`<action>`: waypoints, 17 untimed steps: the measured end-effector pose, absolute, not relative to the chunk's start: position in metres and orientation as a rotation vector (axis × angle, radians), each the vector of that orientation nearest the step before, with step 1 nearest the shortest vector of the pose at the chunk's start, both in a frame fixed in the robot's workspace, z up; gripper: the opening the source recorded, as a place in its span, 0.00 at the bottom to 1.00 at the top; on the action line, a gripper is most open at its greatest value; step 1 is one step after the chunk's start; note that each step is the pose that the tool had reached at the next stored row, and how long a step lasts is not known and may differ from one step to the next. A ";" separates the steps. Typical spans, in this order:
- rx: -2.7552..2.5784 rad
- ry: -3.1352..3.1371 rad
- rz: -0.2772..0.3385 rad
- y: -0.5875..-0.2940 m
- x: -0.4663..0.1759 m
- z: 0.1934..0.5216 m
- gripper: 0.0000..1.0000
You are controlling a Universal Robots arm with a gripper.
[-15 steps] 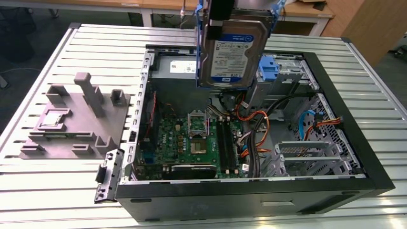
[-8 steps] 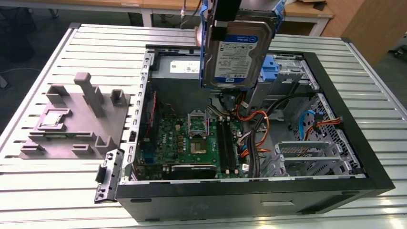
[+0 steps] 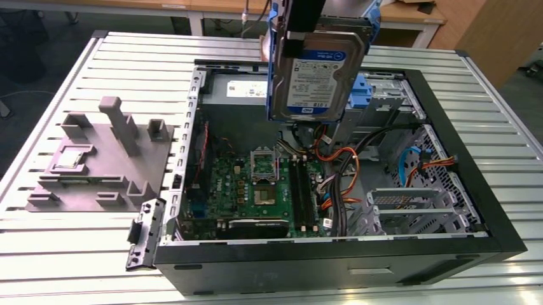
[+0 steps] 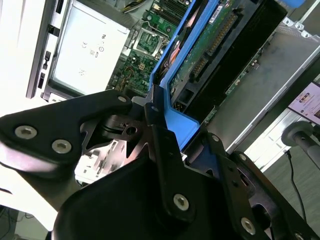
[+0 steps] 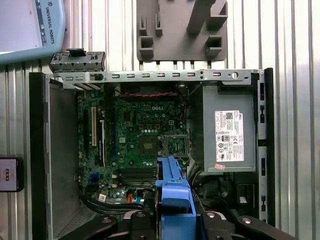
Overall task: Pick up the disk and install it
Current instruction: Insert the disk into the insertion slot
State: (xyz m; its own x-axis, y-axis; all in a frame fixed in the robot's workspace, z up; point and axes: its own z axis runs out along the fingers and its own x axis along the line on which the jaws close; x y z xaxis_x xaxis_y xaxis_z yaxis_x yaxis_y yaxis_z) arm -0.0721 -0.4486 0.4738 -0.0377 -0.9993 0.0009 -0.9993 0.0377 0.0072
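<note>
Jaws of the gripper (image 4: 156, 112) are being pressed shut on the disk (image 3: 318, 76), held upright above the cables (image 3: 344, 168) and motherboard (image 3: 246, 190) of the open case (image 3: 322, 270).

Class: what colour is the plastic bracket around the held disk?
Blue; the bracket shows best in the second wrist view.

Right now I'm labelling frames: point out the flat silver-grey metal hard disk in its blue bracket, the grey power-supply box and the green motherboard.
Silver-grey hard disk (image 3: 318, 73): exterior view, on its white label.
Grey power-supply box (image 5: 229, 135): first wrist view, on its white label.
Green motherboard (image 5: 145, 125): first wrist view, board centre.
</note>
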 end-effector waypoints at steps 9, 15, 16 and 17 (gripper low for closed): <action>2.175 -2.259 -0.007 -0.449 -0.072 0.474 0.36; 2.174 -2.258 -0.005 -0.451 -0.072 0.474 0.36; 2.174 -2.257 -0.004 -0.452 -0.072 0.474 0.36; 2.174 -2.257 -0.004 -0.453 -0.072 0.474 0.36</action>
State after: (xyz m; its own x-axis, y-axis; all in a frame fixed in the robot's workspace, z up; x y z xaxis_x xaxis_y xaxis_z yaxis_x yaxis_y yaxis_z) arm -0.0719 -0.4526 0.4737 -0.0376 -0.9993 0.0037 -0.9993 0.0376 0.0072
